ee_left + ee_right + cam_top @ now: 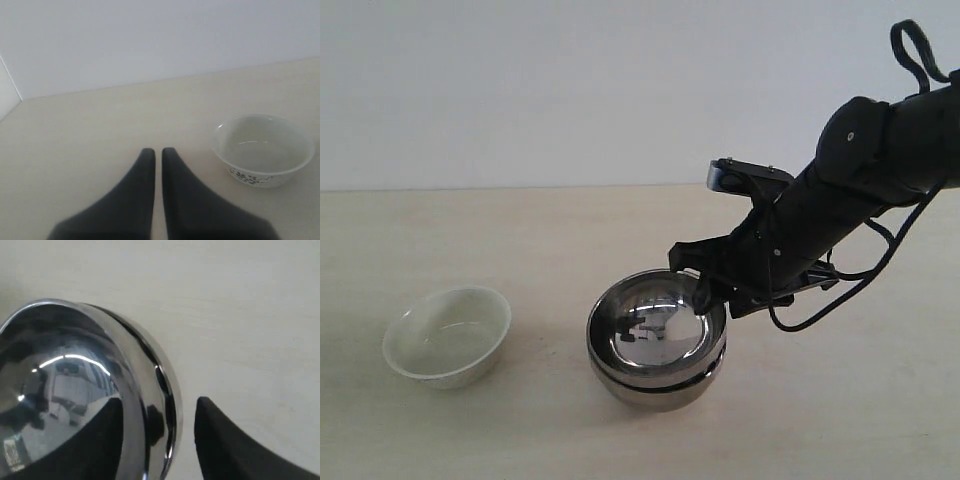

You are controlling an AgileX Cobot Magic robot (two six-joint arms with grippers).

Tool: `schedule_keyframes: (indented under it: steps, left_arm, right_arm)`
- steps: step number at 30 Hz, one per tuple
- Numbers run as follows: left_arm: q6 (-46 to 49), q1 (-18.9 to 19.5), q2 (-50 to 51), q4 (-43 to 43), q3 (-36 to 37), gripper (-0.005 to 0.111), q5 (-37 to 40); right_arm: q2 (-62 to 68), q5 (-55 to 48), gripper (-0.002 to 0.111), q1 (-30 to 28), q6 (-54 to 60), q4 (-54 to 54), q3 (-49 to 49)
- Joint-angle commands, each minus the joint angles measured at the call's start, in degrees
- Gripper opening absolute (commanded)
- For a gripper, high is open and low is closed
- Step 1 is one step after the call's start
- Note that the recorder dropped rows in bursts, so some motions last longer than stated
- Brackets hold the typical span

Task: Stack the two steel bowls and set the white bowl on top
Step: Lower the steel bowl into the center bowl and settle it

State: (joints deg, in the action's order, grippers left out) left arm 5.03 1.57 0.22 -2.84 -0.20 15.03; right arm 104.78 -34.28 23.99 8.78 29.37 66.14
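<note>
Right claw [159, 405] is wide astride the rim of the steel bowls [657, 340]; a crooked exit could tip them. Left claw [157, 151] is narrow, empty.

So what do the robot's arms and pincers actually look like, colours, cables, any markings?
The right arm is matte black with chunky rounded segments. Thin black cables loop along it, and there is a small grey-topped block at the wrist. Both the right pincer and the left pincer have plain black fingers that taper to rounded tips. No markings show.
</note>
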Motion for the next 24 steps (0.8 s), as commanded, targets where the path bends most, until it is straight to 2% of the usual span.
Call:
schedule_keyframes:
  steps: [1,3,5,6,10,24]
  left_arm:
    - [-0.6,0.2,-0.2,0.5,0.2,0.004,-0.5]
    - [-0.6,0.2,-0.2,0.5,0.2,0.004,-0.5]
    - [-0.6,0.2,-0.2,0.5,0.2,0.004,-0.5]
    - [-0.6,0.2,-0.2,0.5,0.2,0.004,-0.5]
    - [-0.6,0.2,-0.2,0.5,0.2,0.004,-0.5]
    - [-0.6,0.2,-0.2,0.5,0.2,0.004,-0.5]
  right_arm:
    - [-1.6,0.7,0.039,0.0,0.6,-0.4,0.3]
    - [-3.0,0.7,0.025,0.0,0.7,-0.4,0.3]
    - [-3.8,0.4,0.003,0.0,0.8,-0.4,0.3]
    - [-3.8,0.2,0.0,0.0,0.8,-0.4,0.3]
    - [-3.6,0.0,0.004,0.0,0.8,-0.5,0.3]
    - [-3.3,-1.0,0.004,0.0,0.6,-2.0,0.2]
